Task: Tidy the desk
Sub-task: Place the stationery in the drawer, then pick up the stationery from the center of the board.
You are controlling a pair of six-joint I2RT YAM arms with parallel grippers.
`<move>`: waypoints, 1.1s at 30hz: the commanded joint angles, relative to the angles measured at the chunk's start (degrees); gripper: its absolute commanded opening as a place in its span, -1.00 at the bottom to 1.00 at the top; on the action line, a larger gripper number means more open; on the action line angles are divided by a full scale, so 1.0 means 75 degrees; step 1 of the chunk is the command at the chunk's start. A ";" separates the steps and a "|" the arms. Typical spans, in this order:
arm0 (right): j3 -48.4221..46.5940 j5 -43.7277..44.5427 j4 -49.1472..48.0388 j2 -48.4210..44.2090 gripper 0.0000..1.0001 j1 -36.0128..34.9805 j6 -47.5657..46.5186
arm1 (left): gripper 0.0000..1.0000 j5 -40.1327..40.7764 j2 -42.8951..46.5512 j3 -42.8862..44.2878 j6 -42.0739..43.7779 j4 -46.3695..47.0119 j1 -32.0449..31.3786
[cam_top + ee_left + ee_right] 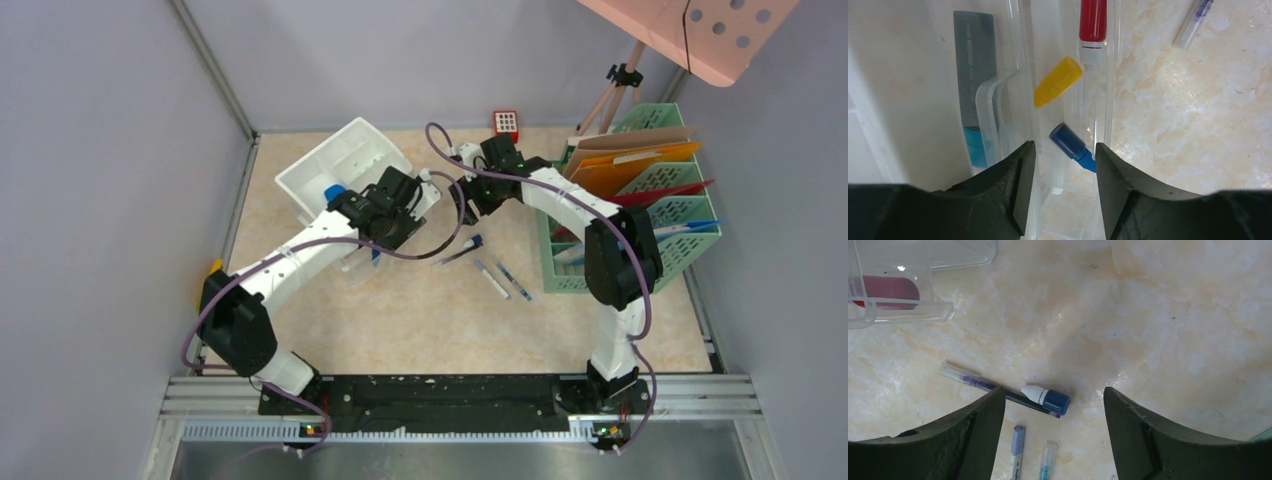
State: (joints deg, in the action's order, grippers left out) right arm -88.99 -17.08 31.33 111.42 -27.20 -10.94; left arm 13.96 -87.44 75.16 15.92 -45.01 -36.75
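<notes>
Your left gripper [1064,146]: jaws apart, blue-capped marker [1071,145] loose in clear tray [1113,75] | your right gripper [1054,391]: jaws wide, empty, above purple pen [974,382] on the desk [1158,315]

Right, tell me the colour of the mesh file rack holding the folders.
Mint green; the file rack shows best in the top external view.

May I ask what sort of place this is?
Likely a mock office desk in a robot test cell: grey panels wall a marble-look desk holding a green file rack and loose pens.
</notes>
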 commanded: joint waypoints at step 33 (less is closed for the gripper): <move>-0.2250 0.1286 0.0768 0.0300 0.42 0.0764 0.0355 | 0.49 -0.3922 -0.1619 0.0281 -0.0282 0.4092 -0.0492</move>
State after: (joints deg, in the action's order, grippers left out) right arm -102.56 -8.12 36.32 112.62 -22.09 -8.88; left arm -12.97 -96.33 79.09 16.67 -24.40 -40.40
